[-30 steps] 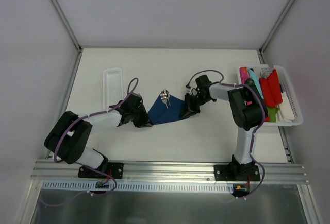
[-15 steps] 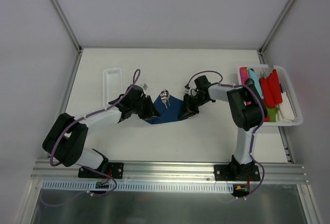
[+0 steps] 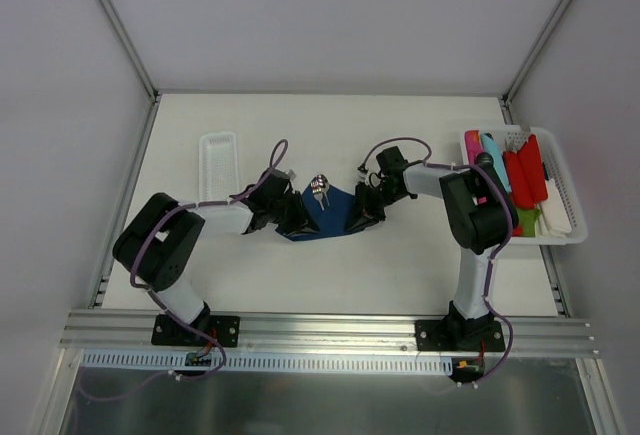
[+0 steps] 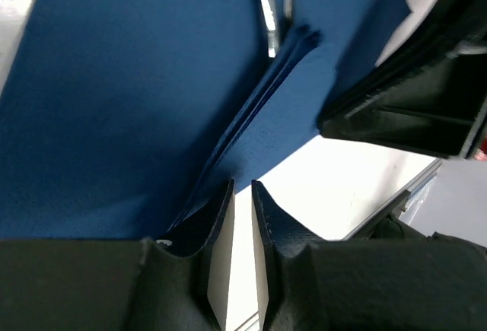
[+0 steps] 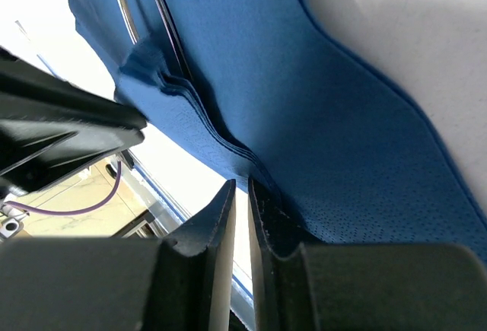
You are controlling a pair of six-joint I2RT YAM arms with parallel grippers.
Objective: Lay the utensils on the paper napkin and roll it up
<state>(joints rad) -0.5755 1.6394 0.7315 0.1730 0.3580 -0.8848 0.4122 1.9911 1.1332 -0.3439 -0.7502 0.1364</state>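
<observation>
The navy paper napkin (image 3: 328, 217) lies mid-table, partly folded over the silver utensils (image 3: 320, 188), whose heads stick out at its far edge. My left gripper (image 3: 293, 219) is at the napkin's left side and my right gripper (image 3: 358, 218) at its right side. In the left wrist view the jaws (image 4: 242, 188) are nearly closed on the folded napkin edge (image 4: 137, 80), with utensil handles (image 4: 268, 7) beyond. In the right wrist view the jaws (image 5: 238, 186) pinch the layered napkin edge (image 5: 327, 118), and thin handles (image 5: 163, 30) lie under the fold.
A long white tray (image 3: 217, 160) lies at the back left. A white basket (image 3: 571, 207) at the right holds red, pink and turquoise plastic pieces (image 3: 525, 175). Grey walls enclose the table on three sides.
My left gripper has swung right and away from me, moving over the napkin's left side toward the utensils. The napkin's left corner now shows to the left of that gripper. The right gripper has barely moved.
</observation>
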